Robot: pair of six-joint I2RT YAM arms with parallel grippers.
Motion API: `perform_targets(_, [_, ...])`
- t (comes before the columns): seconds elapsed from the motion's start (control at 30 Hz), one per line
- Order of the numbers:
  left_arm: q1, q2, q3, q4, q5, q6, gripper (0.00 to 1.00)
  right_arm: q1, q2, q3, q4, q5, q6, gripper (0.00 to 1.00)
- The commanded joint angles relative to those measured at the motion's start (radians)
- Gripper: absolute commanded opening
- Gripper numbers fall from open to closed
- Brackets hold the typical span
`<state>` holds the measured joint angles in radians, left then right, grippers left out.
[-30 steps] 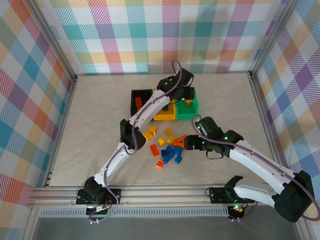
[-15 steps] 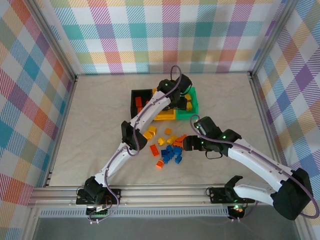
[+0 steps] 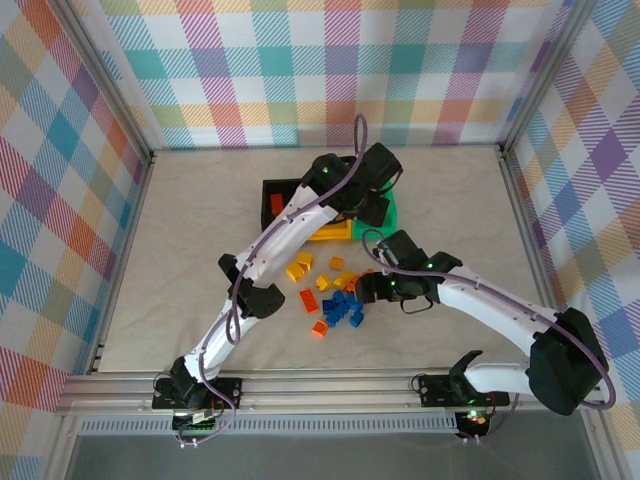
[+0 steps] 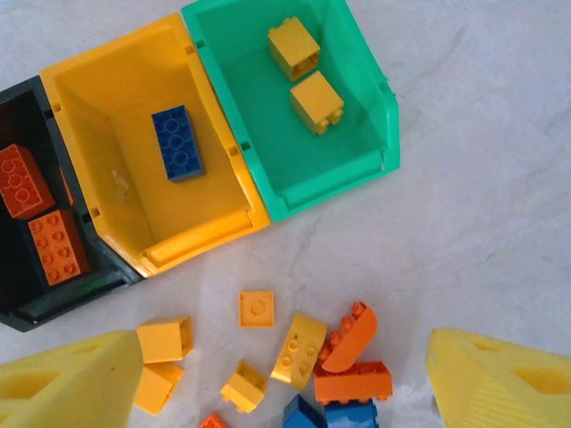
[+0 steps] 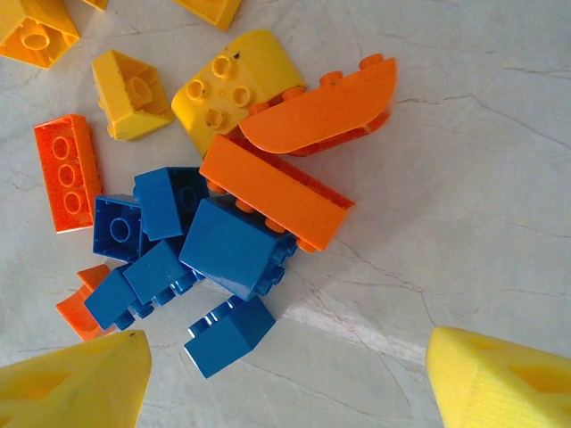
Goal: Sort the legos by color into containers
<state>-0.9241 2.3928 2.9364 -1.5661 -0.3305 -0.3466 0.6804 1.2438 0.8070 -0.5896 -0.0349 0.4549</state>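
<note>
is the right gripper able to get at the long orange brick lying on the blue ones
Probably yes: the orange brick lies on top of the blue bricks, uncovered, and the right gripper hangs open over it.

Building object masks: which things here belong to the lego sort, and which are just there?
Job:
- loose legos
- binned legos
- black bin
- yellow bin
- green bin

Not the job:
- table
- plaid walls
- frame rail
</note>
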Motion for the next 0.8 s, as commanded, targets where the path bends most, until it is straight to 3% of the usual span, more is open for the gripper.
perform_targets(0.0, [-0.018,-0.035,-0.076,-0.053,-0.041,0.023,0.83,0.006,-0.009,0.003,0.014,-0.031,-0.031,0.8])
perform_targets(0.17, [-0.018,-0.229,-0.337,0.027,-0.013,0.043,0.87,0.017,-0.019,-0.027,0.01,-0.057,-0.057,0.8])
perform_targets(0.33, [-0.016,-0.542,-0.828,0.248,-0.015,0.022,1.0,0.078,0.037,-0.038,0.037,-0.058,-0.067,0.8])
perform_targets(0.6, [0.051,-0.953,-1.516,0.613,0.086,-0.134,1.0,0.119,0.155,-0.02,0.083,-0.022,-0.074,0.77])
perform_targets(0.77, [0.1,-1.152,-1.806,0.781,0.116,-0.217,1.0,0.151,0.217,-0.021,0.1,-0.013,-0.078,0.73])
